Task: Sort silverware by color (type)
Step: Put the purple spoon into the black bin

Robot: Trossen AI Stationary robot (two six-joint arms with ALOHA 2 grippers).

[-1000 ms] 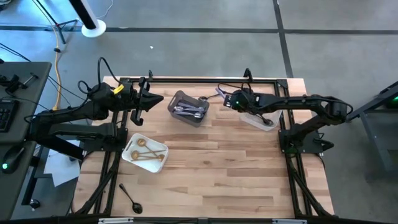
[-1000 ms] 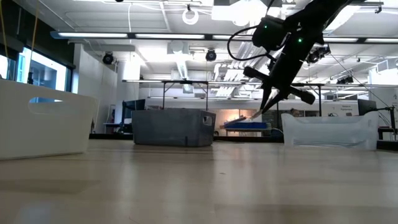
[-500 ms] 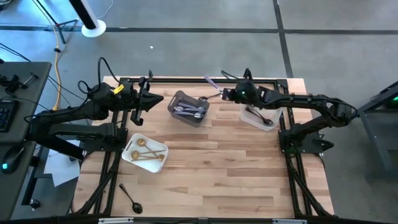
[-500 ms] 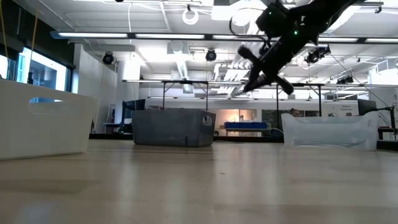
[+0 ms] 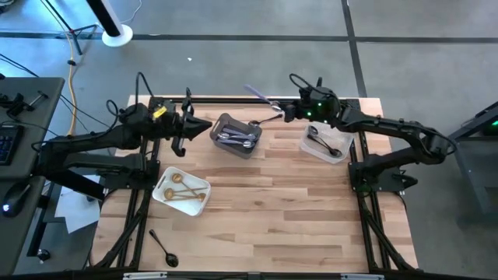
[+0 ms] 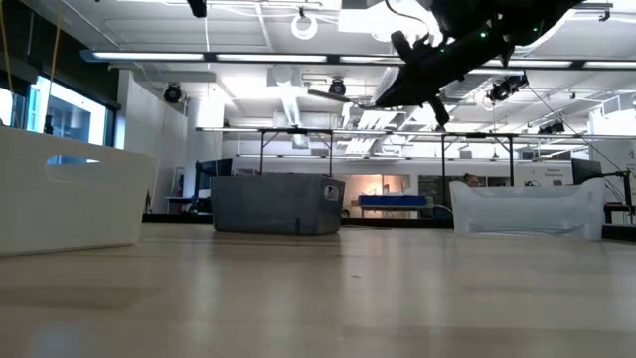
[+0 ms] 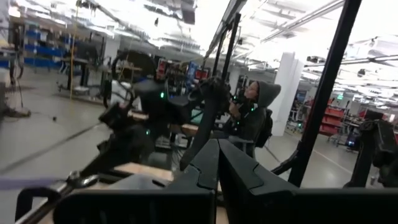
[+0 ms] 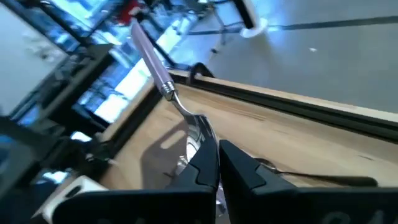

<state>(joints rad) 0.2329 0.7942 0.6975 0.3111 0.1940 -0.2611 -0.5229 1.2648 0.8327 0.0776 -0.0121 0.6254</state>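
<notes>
My right gripper (image 5: 285,113) hangs high over the table's far edge, shut on a spoon with a lilac handle (image 8: 148,46). The grey bin (image 5: 236,134) just left of it holds silver pieces. Black spoons lie in the clear tub (image 5: 325,145), and gold pieces in the white tray (image 5: 183,190). One black spoon (image 5: 165,249) lies flat on the table near the front left. My left gripper (image 5: 204,126) is shut and holds nothing. It hovers left of the grey bin, pointing toward it. My right gripper pinches the spoon's bowl end (image 8: 200,138) between its two fingers. The fingers come nearly level from the table's right and lie roughly along the spoon. The silver neck (image 8: 179,104) and lilac handle stick out past the fingertips toward the far left. The spoon is lifted clear of everything.
A black frame rail (image 5: 257,99) runs along the far edge under the held spoon. A slim dark streak (image 5: 268,120) shows on the wood between bin and gripper. The wooden top (image 5: 264,210) in the middle and toward the near edge is bare. A seated person (image 7: 255,112) shows beyond the table.
My right gripper has risen from over the wood just left of the clear tub and swung toward the table's far edge and the grey bin. It has tipped from pointing steeply down to nearly level, rolling as it went. The lilac-handled spoon went with it and now points out to the far left.
</notes>
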